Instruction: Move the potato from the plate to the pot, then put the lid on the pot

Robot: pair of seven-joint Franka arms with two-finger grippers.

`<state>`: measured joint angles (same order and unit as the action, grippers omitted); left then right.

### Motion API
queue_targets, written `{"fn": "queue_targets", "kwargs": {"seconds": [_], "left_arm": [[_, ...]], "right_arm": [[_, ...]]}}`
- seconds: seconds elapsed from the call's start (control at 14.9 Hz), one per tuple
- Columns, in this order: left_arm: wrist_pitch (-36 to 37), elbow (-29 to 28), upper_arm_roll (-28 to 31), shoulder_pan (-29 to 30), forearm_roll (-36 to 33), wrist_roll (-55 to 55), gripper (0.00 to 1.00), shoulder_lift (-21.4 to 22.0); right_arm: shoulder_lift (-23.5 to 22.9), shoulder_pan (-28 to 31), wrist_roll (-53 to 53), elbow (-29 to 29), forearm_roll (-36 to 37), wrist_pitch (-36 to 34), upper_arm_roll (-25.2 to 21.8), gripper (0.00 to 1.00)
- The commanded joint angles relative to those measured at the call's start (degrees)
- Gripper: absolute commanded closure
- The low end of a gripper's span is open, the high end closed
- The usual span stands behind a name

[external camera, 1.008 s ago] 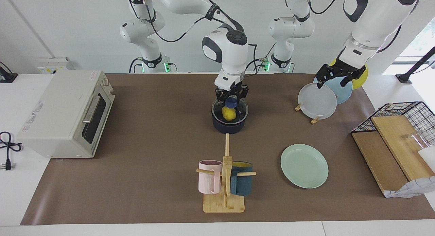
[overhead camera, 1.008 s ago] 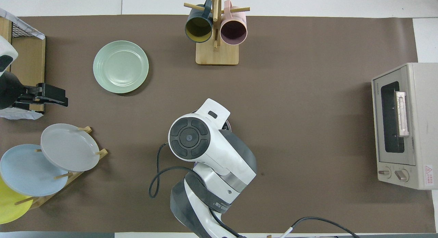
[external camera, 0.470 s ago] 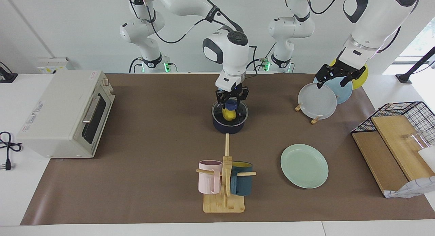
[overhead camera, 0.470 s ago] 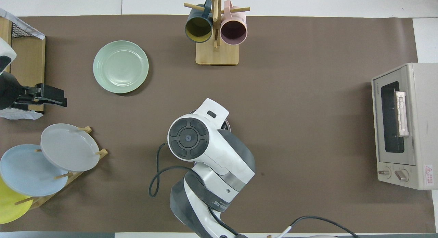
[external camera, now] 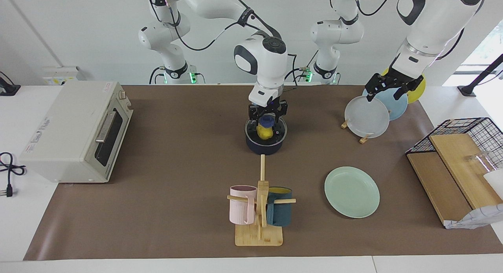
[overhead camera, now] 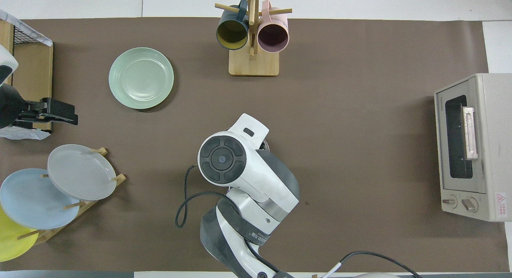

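The right tool [external camera: 267, 116] sits over the lid's [external camera: 266, 128] knob, grip unreadable (glass: rigid, slick, breakable; lift by knob); left tool [external camera: 388, 87] waits released.

The lid [external camera: 266, 127] now sits flat on the pot [external camera: 265, 144], where a second ago it hung tilted. The right gripper [external camera: 267, 116] (fingers parted beside the blue knob) has let go.
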<state>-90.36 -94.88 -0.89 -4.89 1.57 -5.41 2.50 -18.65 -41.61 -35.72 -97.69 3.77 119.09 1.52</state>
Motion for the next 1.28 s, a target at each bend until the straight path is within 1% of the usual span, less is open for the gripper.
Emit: {"fn": "queue_targets", "kwargs": {"seconds": [0.0, 0.13, 0.47, 0.6, 0.74, 0.87, 1.01, 1.08, 1.21], "left_arm": [[-0.6, -1.3, 0.0, 0.4, 0.2, 0.8, 0.0, 1.2], [-0.6, -1.2, 0.0, 0.4, 0.2, 0.7, 0.0, 1.2], [-0.6, -1.2, 0.0, 0.4, 0.2, 0.7, 0.0, 1.2], [-0.6, -1.2, 0.0, 0.4, 0.2, 0.7, 0.0, 1.2], [-0.6, -1.3, 0.0, 0.4, 0.2, 0.7, 0.0, 1.2], [-0.6, -1.2, 0.0, 0.4, 0.2, 0.7, 0.0, 1.2], [-0.6, -1.2, 0.0, 0.4, 0.2, 0.7, 0.0, 1.2], [-0.6, -1.2, 0.0, 0.4, 0.2, 0.8, 0.0, 1.2], [-0.6, -1.2, 0.0, 0.4, 0.2, 0.8, 0.0, 1.2]], "right_arm": [[-0.2, 0.7, -0.8, 1.4, 1.1, -0.6, 0.4, 0.0], [0.1, 0.7, -0.7, 3.8, 1.0, -3.3, 0.2, 0.0], [0.5, 4.3, 0.5, 12.9, 0.4, -14.9, 0.2, 0.0], [2.9, 7.0, 4.4, 14.1, -0.1, -20.0, 0.3, 0.0], [6.8, 10.6, 8.2, 14.0, -0.3, -25.1, 0.1, 0.0], [10.7, 15.1, 10.1, 13.5, -0.3, -28.8, 0.1, 0.0], [14.0, 20.3, 14.4, 13.5, -0.3, -31.5, 0.1, 0.0], [15.3, 22.6, 17.3, 13.5, -0.3, -32.8, 0.1, 0.0], [16.4, 28.6, 23.5, 13.2, -1.1, -36.7, 0.5, 0.0]]}}
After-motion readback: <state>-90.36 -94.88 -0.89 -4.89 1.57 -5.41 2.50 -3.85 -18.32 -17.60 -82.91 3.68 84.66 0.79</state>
